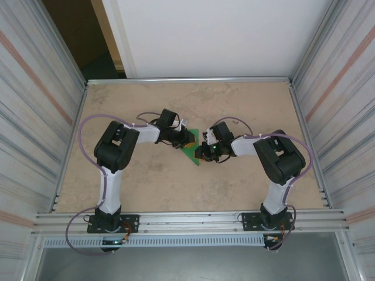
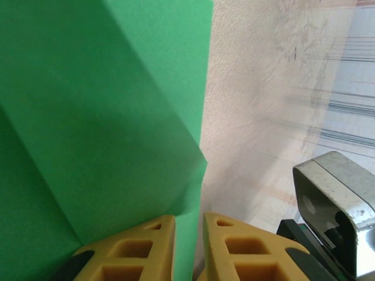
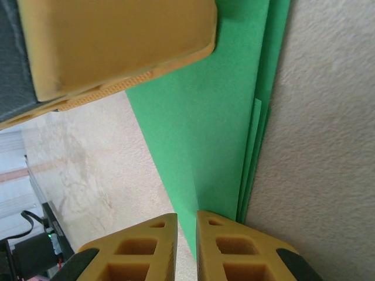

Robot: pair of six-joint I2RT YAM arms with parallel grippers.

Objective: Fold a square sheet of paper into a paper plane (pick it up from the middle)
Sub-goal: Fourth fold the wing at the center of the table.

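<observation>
Two arms are meeting at the middle of the bench (image 1: 234,105), where the square sheet of paper (image 1: 191,153) (already creased into layers, its stacked edges showing in the right wrist view) is lying. The left gripper (image 1: 182,140) is sitting at ten o'clock of the sheet, its jaws part open over a folded green edge. The right gripper (image 1: 204,153) is sitting at four o'clock, its jaws likewise part open at the paper's edge with a small gap between them.
</observation>
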